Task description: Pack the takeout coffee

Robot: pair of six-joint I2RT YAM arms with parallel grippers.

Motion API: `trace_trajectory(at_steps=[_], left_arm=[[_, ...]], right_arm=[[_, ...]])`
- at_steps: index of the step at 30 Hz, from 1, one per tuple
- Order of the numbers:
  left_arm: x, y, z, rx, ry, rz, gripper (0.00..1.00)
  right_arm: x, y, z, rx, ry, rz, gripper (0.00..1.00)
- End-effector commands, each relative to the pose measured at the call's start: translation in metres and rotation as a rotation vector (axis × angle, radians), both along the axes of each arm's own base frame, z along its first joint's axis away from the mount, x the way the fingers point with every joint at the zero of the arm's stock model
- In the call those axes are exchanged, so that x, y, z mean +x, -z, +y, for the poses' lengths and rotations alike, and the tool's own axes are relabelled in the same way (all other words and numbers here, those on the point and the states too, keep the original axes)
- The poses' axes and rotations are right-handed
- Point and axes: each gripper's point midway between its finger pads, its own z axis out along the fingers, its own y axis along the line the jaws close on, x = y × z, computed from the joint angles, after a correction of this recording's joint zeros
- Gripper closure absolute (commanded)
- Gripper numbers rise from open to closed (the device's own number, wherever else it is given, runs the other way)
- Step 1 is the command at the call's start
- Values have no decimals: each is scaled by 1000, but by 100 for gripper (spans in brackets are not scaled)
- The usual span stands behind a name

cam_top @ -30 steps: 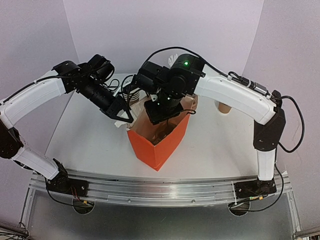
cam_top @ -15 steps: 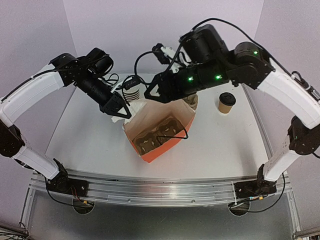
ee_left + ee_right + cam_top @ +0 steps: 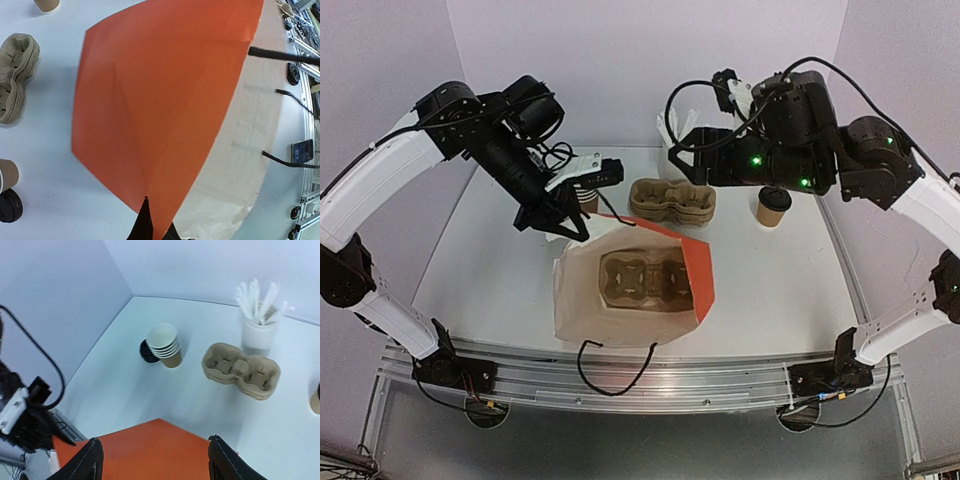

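The takeout coffee [image 3: 773, 205], a kraft cup with a black dome lid, stands on the table at the back right; its edge shows at the right border of the right wrist view [image 3: 316, 401]. The orange paper bag [image 3: 700, 272] lies tipped with its mouth facing the front, and a cardboard cup carrier [image 3: 645, 280] sits inside it. My left gripper [image 3: 568, 224] is shut on the bag's rim; in the left wrist view [image 3: 157, 220] the orange panel [image 3: 160, 100] fills the frame. My right gripper [image 3: 678, 158] is open and empty, raised behind the bag [image 3: 150, 452].
A stack of spare carriers [image 3: 672, 198] lies behind the bag. Lidless cups [image 3: 165, 345] and black lids [image 3: 146, 352] stand at the back left, and a straw holder [image 3: 257, 325] at the back. The bag's black handles [image 3: 610, 365] hang over the near table edge.
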Motion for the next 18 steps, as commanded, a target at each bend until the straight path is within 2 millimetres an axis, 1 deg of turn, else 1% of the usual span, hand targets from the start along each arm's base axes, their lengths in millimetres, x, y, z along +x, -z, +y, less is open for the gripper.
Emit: trace_trajectory(at_steps=[1, 5, 6, 9, 10, 12, 15, 18], left_arm=[[-7, 10, 20, 160, 9, 33, 100], [-11, 10, 18, 182, 11, 51, 100], [-13, 10, 18, 186, 15, 56, 100], [-19, 13, 19, 203, 32, 92, 100], [-21, 15, 18, 209, 38, 110, 100], [-23, 21, 20, 235, 39, 132, 100], [-22, 31, 20, 277, 36, 156, 100], [-23, 35, 18, 300, 34, 190, 100]], right_arm=[[25, 11, -50, 27, 288, -26, 33], [30, 36, -65, -16, 359, 17, 33], [33, 43, -72, -36, 391, 39, 33], [39, 64, -100, -124, 504, 124, 34], [42, 71, -106, -161, 536, 148, 34], [48, 85, -125, -235, 595, 217, 35], [62, 110, -152, -284, 673, 342, 38], [78, 128, -178, -325, 719, 415, 41]])
